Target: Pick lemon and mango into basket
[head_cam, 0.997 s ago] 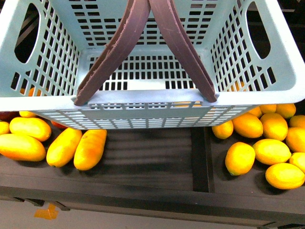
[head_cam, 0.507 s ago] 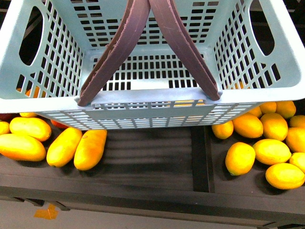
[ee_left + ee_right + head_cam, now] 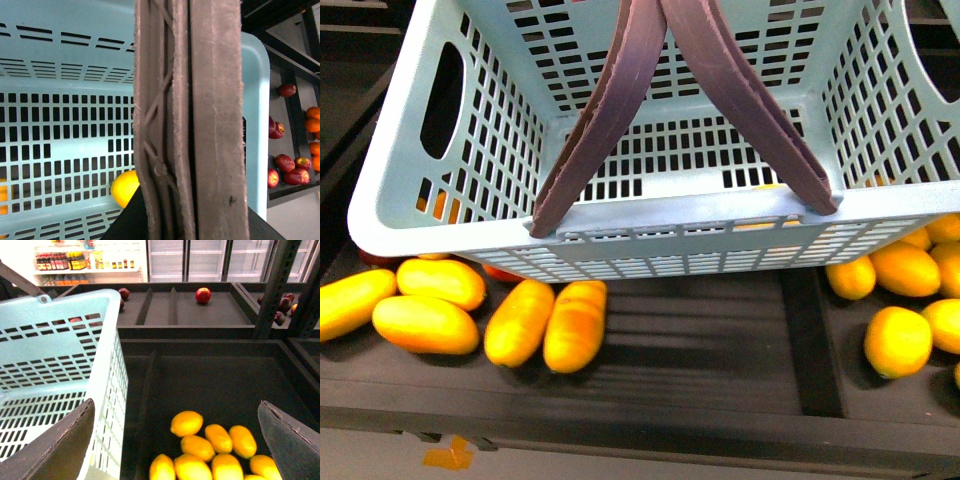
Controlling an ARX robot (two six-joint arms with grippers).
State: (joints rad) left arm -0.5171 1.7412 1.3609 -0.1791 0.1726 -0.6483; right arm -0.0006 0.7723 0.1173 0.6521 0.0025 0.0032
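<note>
Further right across the front view than half a second ago: the light turquoise slotted plastic basket [image 3: 670,212], the elongated yellow-orange mangoes [image 3: 575,325] under its left end, and the divider [image 3: 810,340] of the dark shelf [image 3: 680,350]. More of the basket's left end wall on show, less of its right. Fewer small oval yellow lemons [image 3: 898,340] in view at the right.

Basket hanging above the shelf, two brown swing handles [image 3: 620,110] raised and meeting beyond the top edge. In the left wrist view, those handles pressed together, filling the middle. Left hand hidden behind them; cannot tell whether clenched. Beside the handles, a round yellow fruit [image 3: 124,187] low at the basket's wall; cannot tell whether inside or behind the slots. Past the basket's rim, dark red fruits [image 3: 297,176] on a shelf, too small to tell mango from apple.

Right hand [image 3: 175,405] released, fingers [image 3: 65,450] wide apart with nothing between, hovering over the lemon pile just beside the basket. A round red apple [image 3: 202,295] on the far shelf. Bottles [image 3: 65,261] on shop racks behind, labels too small to read.
</note>
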